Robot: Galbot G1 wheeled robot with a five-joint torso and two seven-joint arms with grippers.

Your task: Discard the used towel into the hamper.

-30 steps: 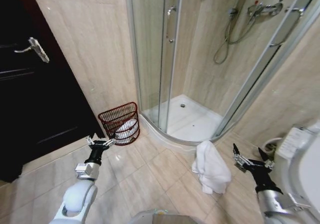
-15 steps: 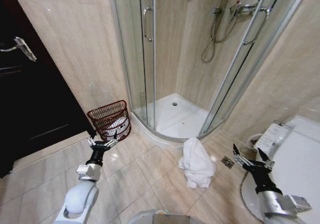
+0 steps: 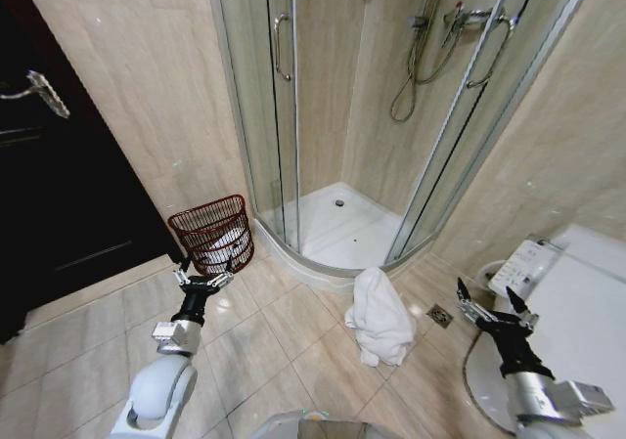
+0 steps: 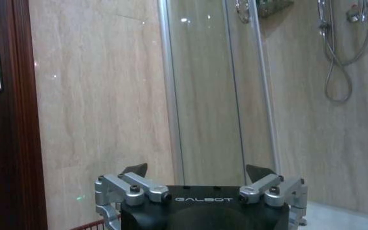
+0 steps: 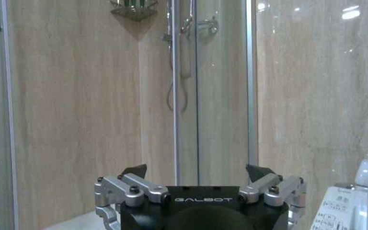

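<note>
The white towel (image 3: 377, 317) lies in a heap on the floor, just in front of the shower (image 3: 337, 229). The hamper (image 3: 213, 234) stands left of the shower. Both claws, left gripper (image 3: 203, 280) and right gripper (image 3: 482, 305), are wide open and empty. Best grab the towel's bunched top, so it lifts whole.

Warm, even light; glare on glass

My towel (image 3: 379, 314) is white; the hamper (image 3: 212, 232) is dark red openwork with something white inside. The floor (image 3: 284, 341) and walls (image 3: 147, 77) are beige marbled tile, the door (image 3: 59, 185) near black, my grippers (image 3: 203, 275) black and silver
</note>
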